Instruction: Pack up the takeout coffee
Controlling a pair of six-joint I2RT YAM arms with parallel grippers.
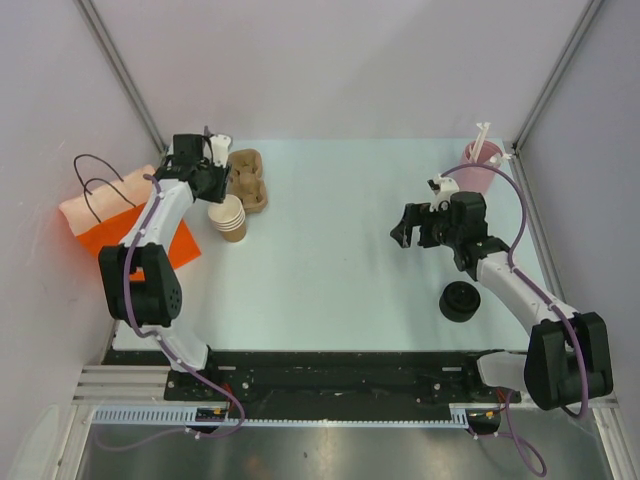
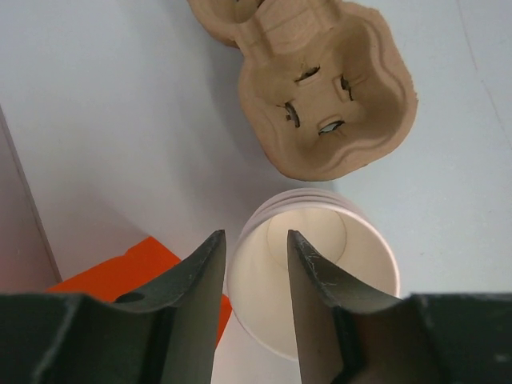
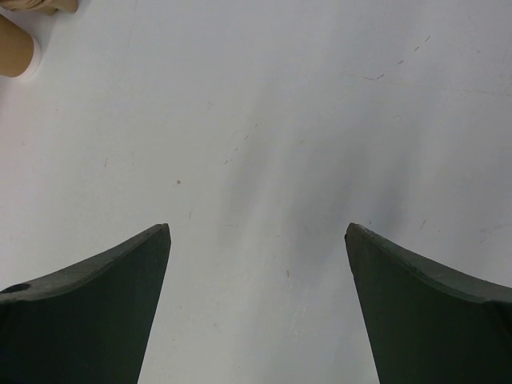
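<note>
Tan paper cups (image 1: 231, 219) stand nested in a stack, open-topped and without lids, at the left of the table; the left wrist view shows the top cup's white inside (image 2: 356, 260). A stack of black lids (image 1: 460, 301) sits at the right front. My left gripper (image 1: 220, 192) hovers over the stack's rim (image 2: 256, 234). Its jaws stand a narrow gap apart, one finger outside the rim and one over the opening, gripping nothing. My right gripper (image 1: 405, 236) is wide open and empty over bare table (image 3: 258, 232). A cup's edge (image 3: 14, 52) shows far off.
The brown pulp cup tray (image 1: 248, 178) (image 2: 320, 88) lies just behind the cups. The orange bag (image 1: 130, 228) with black handles lies at the left edge, and its corner shows in the left wrist view (image 2: 128, 272). A pink cylinder with white straws (image 1: 480, 165) stands at the back right.
</note>
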